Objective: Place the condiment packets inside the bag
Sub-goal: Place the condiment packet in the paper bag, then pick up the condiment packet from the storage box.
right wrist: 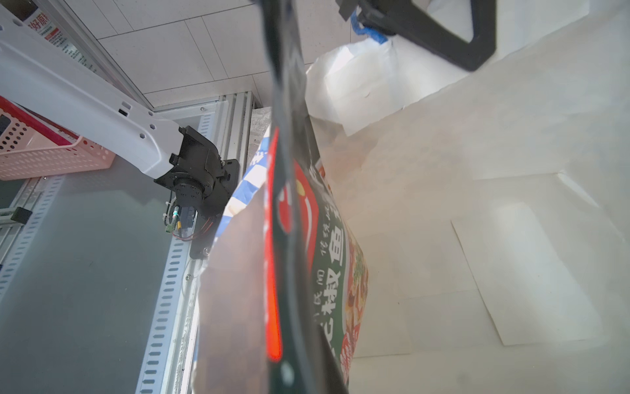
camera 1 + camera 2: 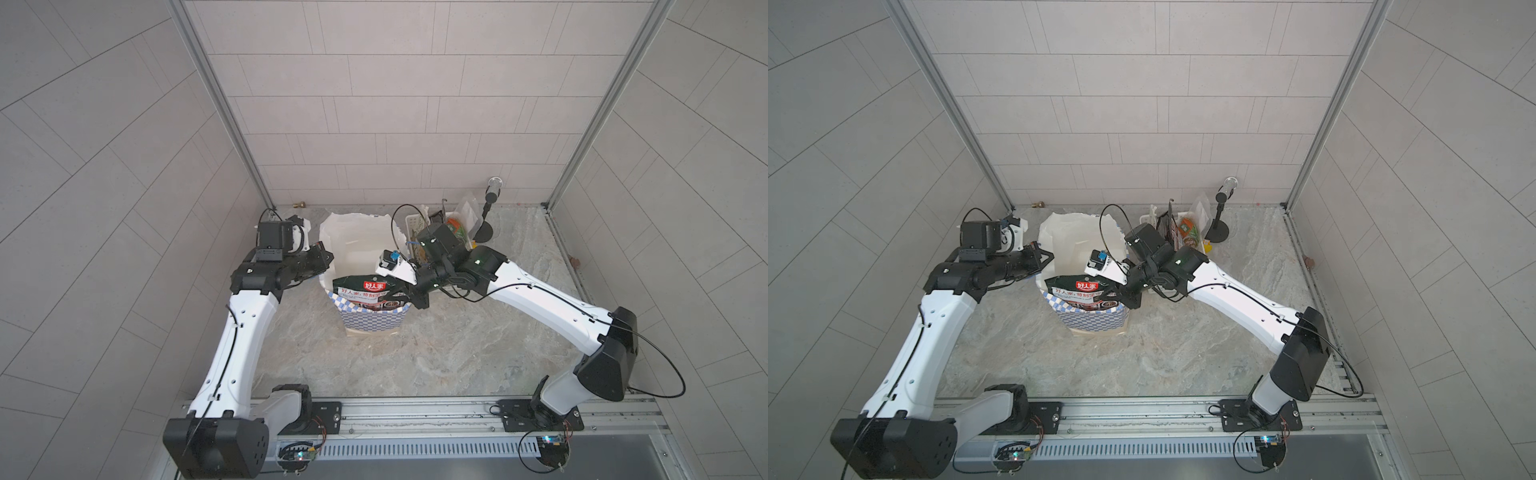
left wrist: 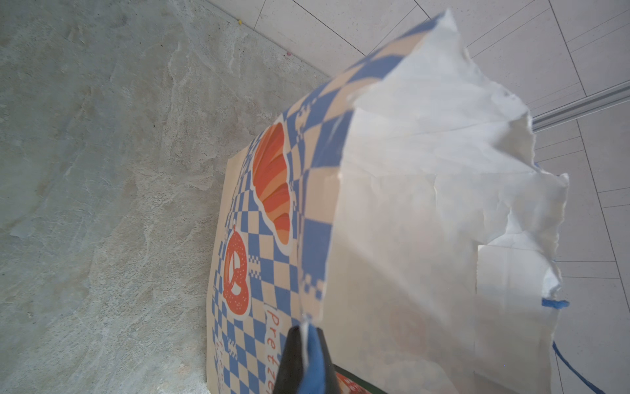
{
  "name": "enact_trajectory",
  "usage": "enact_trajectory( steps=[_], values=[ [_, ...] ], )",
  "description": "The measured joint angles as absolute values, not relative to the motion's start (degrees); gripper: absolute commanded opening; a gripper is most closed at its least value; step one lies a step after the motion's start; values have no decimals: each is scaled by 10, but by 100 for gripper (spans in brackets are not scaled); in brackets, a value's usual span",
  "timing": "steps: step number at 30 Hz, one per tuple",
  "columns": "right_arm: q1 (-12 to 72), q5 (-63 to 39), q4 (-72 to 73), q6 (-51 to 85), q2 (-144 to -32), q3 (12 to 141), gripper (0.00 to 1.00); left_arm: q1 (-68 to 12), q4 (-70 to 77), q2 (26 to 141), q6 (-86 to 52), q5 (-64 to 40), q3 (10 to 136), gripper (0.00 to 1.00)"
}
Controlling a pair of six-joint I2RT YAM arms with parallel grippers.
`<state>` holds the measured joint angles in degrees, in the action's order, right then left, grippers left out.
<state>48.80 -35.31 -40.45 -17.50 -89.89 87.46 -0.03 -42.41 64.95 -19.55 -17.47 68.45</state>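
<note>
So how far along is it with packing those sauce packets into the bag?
Partway. The left end effector pinches the rim of the bag, holding it open. A dark green packet leans half in at the mouth, by the right end effector, not fully down. No other packet seems already inside. More packets wait in the white basket behind.

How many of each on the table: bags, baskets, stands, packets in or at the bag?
bag: 1
basket: 1
stand: 1
packets in or at the bag: 1 (dark green packet)
Total: 4
The packets in the basket overlap too much to count.
</note>
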Motion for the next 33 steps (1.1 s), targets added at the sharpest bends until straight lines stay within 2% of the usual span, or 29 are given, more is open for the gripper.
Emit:
enact_trajectory(
  steps=[5,8,12,15,19,21,23,29,33],
  values=[
    [491,-353,-401,-182,-895,880,28,0,-424,649,-194,-175,681,0],
    [491,-339,-394,-172,-886,880,47,0,-424,649,-194,-174,681,0],
    [484,-257,-358,-126,-838,866,73,0,-423,649,-191,-173,678,0],
    [445,-194,-313,-67,-769,820,83,0,-422,649,-190,-171,677,0],
    [307,-137,-254,28,-681,728,87,0,-422,649,-188,-169,677,0],
    [235,-122,-227,65,-658,671,94,0,-421,649,-188,-167,674,0],
    [194,-111,-203,84,-648,606,96,0,-420,649,-187,-165,672,0],
    [197,-100,-91,85,-664,413,97,0,-420,649,-186,-164,670,0],
    [207,-84,-13,68,-701,373,95,0,-420,649,-186,-164,670,0]
  ],
)
